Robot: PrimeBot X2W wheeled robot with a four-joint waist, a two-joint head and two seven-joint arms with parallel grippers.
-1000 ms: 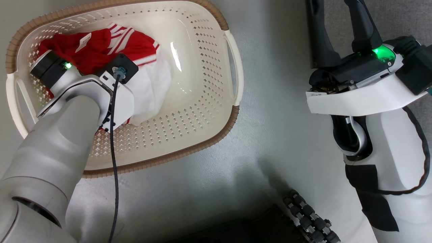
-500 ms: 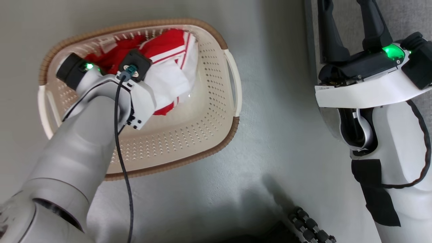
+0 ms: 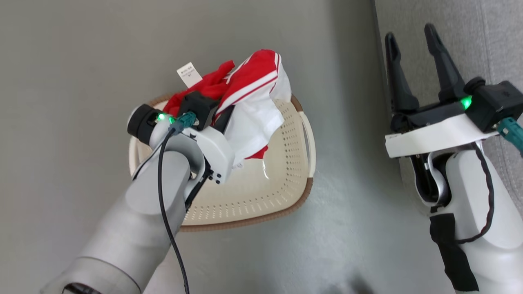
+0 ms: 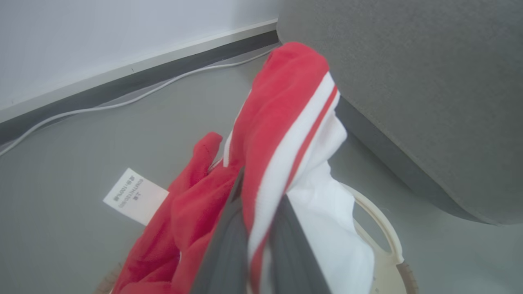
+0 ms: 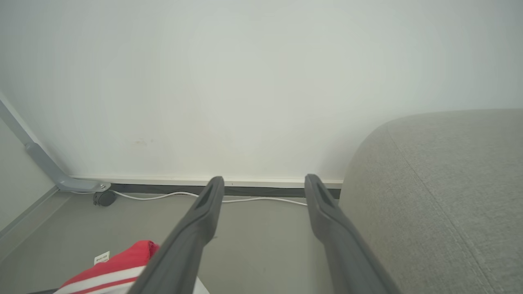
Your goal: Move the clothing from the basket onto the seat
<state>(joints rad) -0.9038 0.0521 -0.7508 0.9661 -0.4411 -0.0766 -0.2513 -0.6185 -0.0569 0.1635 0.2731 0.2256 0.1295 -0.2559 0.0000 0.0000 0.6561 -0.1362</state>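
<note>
Nearest to us, our left forearm reaches forward over the basket (image 3: 282, 183), a cream oval with a brown rim that stands on the grey floor (image 3: 81, 61) to our left. At the end of that arm the left gripper (image 4: 261, 204) is clamped on the clothing (image 3: 253, 81). In the left wrist view its two dark fingers (image 4: 229, 249) press together on a red fold with white stripes. The bundle hangs from the gripper above the far half of the basket, red at the top and white below. A small white label (image 3: 189, 74) sticks out on its far left side. We cannot tell whether the lowest white fold touches the inside of the basket.

To our right, well apart from the basket, the right gripper (image 3: 408, 32) points away from us with its jaws wide apart and nothing between them. It stands just at the left edge of the seat (image 3: 498, 41), a light-grey fabric sofa that runs along the right side of the scene. None of the clothing lies on the part of the seat that we see.

Farther off, in the right wrist view, a white cable (image 5: 163, 196) runs along the floor at the foot of a pale wall (image 5: 245, 81), beside the rounded end of the seat.
</note>
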